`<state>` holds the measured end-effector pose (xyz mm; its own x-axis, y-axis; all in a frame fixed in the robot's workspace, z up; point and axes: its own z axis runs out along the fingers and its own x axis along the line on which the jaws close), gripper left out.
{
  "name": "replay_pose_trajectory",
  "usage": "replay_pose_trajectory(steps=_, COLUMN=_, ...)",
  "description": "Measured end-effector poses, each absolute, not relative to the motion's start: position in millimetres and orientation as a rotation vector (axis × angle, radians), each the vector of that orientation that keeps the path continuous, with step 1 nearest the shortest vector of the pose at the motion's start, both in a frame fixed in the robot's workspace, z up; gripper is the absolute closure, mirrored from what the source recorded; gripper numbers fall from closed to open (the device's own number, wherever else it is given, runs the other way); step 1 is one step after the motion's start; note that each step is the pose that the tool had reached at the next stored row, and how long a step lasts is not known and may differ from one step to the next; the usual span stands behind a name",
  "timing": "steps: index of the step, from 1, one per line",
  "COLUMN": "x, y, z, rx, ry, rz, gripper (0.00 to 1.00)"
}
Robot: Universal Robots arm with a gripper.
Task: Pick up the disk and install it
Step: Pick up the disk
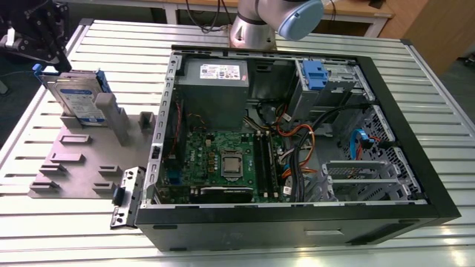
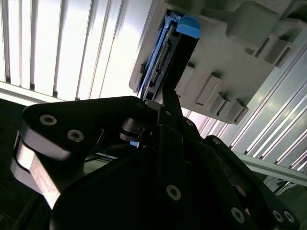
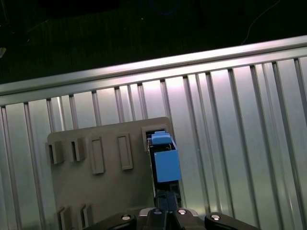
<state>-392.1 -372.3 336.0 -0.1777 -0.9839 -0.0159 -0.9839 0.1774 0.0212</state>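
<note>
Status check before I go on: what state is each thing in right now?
Disk: standing on edge in a slot of the plate, not yet installed.
Gripper: at the disk's top end.
Case: lying on its side, side panel off, inside exposed.
Cage: mounted in the case, blue latch on it.

disk [image 1: 79, 103]: I see it upright in the grey holder [image 1: 82, 162]
gripper [image 1: 46, 62]: at the disk's top edge
computer case [image 1: 297, 217]: open, beside the holder
</note>
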Motion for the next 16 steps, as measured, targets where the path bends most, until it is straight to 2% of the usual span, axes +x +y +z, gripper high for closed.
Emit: replay_pose_trajectory(steps=16, x=-390.5, y=-372.1, z=335.5, rx=2.018, ry=-2.406, rz=-0.041, gripper=0.89)
